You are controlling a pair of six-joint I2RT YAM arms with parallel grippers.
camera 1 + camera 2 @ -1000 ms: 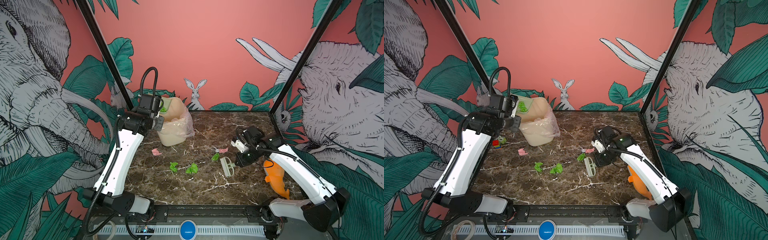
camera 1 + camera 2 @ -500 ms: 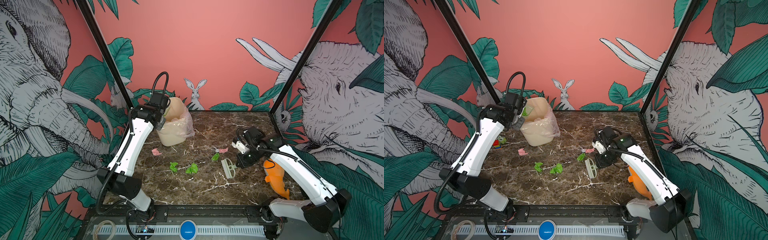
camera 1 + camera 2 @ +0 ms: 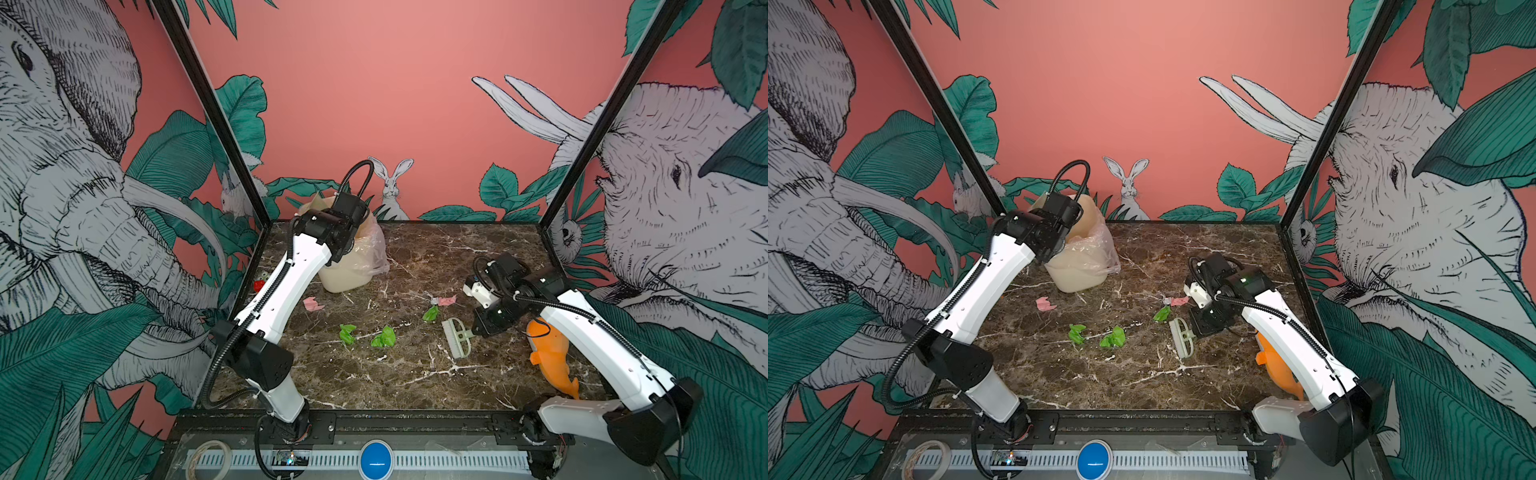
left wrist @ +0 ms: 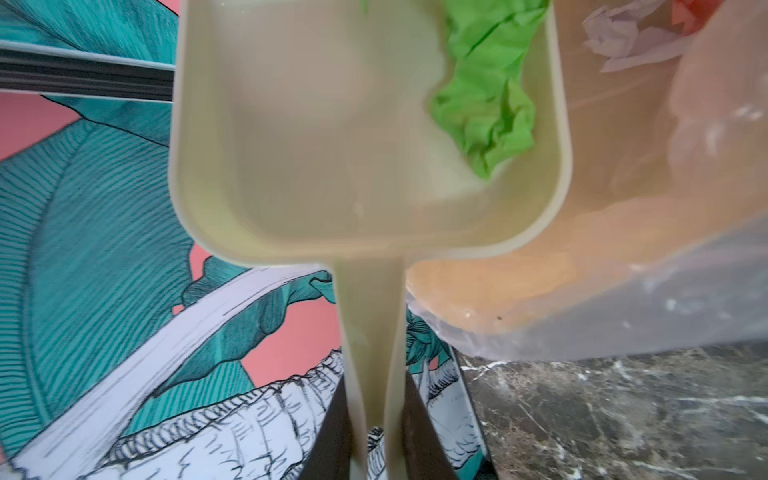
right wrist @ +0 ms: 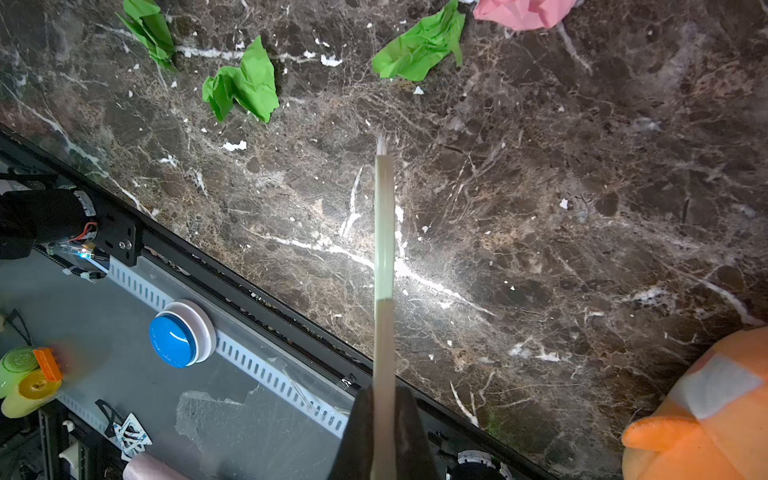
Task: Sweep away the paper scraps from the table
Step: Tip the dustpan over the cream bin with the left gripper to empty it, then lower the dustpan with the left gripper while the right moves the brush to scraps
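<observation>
My left gripper (image 4: 376,436) is shut on the handle of a cream dustpan (image 4: 332,145), held up against the rim of the bag-lined bin (image 3: 349,274). One green paper scrap (image 4: 486,95) lies in the pan. On the table (image 3: 395,386) lie more paper scraps: pink (image 3: 312,304), green (image 3: 347,333), green (image 3: 384,337), green (image 3: 431,313) and pink (image 3: 446,300). My right gripper (image 5: 384,432) is shut on a pale brush (image 3: 457,343), which is held above the table just right of the scraps.
An orange fish toy (image 3: 548,357) lies under my right arm near the table's right edge. Red and green toy blocks (image 3: 259,282) sit by the left frame post. White paper (image 4: 615,37) shows inside the bin. The black frame runs along the front edge.
My left arm has turned and tilted the dustpan with its green scrap at the bin. The right arm and brush have not moved.
</observation>
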